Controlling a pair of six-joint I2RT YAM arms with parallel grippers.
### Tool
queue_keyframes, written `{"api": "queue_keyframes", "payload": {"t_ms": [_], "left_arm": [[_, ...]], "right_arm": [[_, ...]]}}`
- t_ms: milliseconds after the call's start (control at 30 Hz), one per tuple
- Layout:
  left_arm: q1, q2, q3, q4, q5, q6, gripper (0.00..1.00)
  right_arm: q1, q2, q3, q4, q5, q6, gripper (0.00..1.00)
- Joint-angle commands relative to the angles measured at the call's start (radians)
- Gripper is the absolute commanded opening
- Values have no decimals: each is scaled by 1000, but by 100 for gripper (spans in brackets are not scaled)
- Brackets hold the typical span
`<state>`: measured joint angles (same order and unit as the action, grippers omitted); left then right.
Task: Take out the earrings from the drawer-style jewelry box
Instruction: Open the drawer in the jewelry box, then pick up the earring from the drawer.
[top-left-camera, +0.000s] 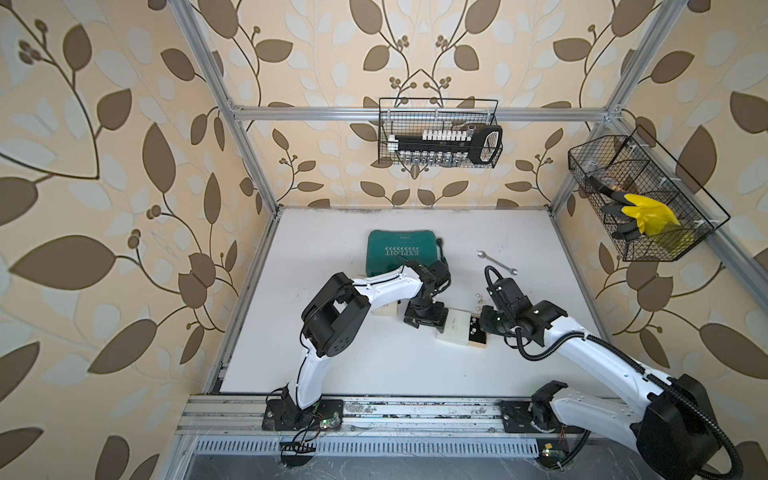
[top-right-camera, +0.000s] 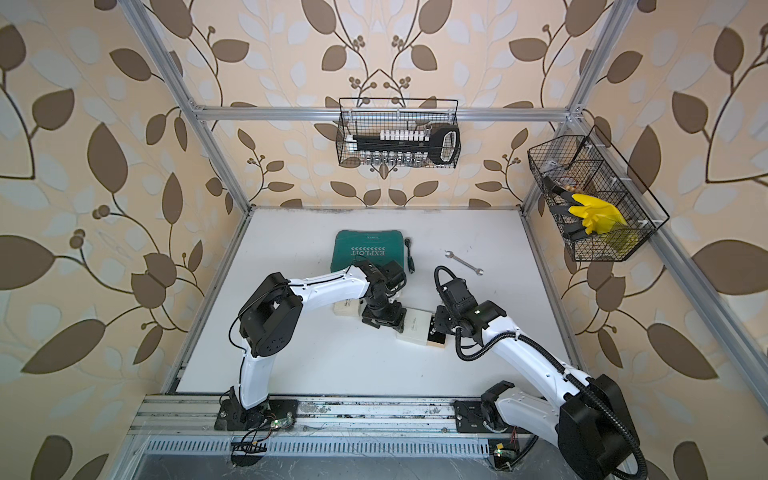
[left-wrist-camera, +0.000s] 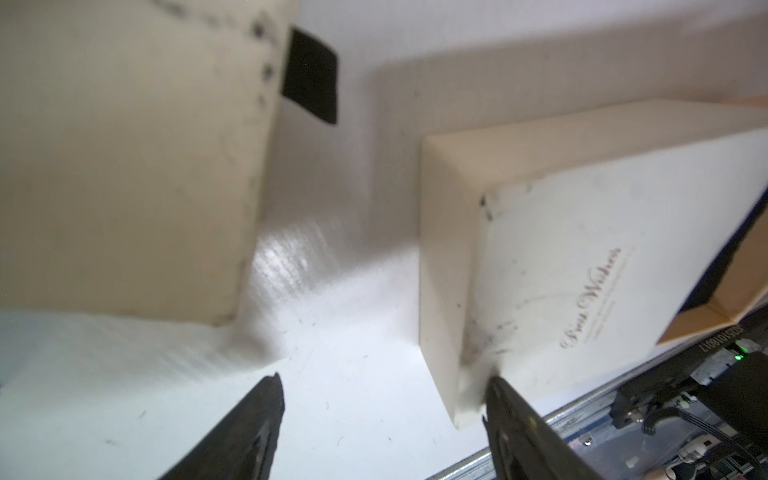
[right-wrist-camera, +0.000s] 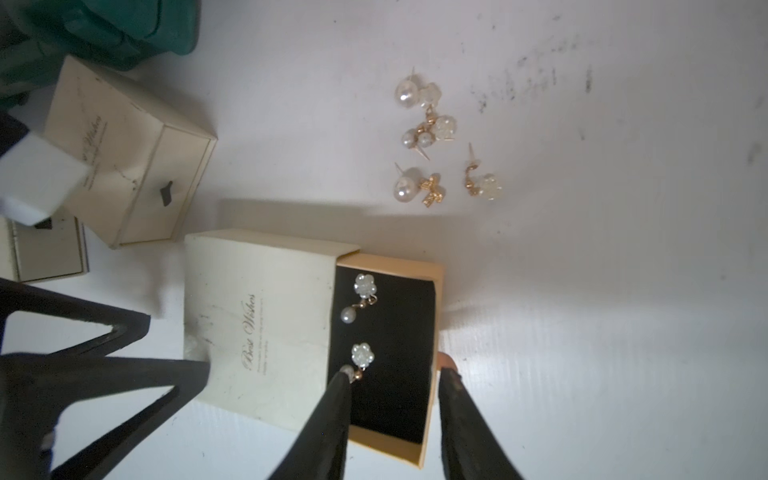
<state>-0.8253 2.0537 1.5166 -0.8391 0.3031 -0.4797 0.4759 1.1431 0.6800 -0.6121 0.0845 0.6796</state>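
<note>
My right gripper (right-wrist-camera: 397, 374), jaws apart and empty, hangs over the open drawer (right-wrist-camera: 432, 274) of the jewelry box (right-wrist-camera: 257, 316). One fingertip (right-wrist-camera: 343, 376) is above one of two earrings (right-wrist-camera: 365, 286) on its black pad. Loose earrings (right-wrist-camera: 440, 129) lie on the table (right-wrist-camera: 582, 291) at the drawer's 12 o'clock. My left gripper (left-wrist-camera: 382, 386), jaws wide, touches the box's 9 o'clock end.

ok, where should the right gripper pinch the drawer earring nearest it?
Probably grip the earring by its flower cluster, from above: it's the bulkiest part, raised off the black pad, and the drawer walls block any sideways approach.
</note>
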Motion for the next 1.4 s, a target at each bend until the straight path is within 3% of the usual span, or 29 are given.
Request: {"api": "queue_keyframes", "payload": {"t_ms": [0,567,1100,1367], "left_arm": [[0,106,-57,-78,-241,-7,78],[0,92,-81,-61,-235,-30,78],[0,105,-59,-68,-233,-23,78],[0,111,-55,-71,-231,-21,78]], "right_arm": [[6,61,-3,51,-68,-35,37],[7,213,1,61,-71,-32,35],[44,233,5,85,-99,-41,13],[44,199,3,92,-97,-52,9]]}}
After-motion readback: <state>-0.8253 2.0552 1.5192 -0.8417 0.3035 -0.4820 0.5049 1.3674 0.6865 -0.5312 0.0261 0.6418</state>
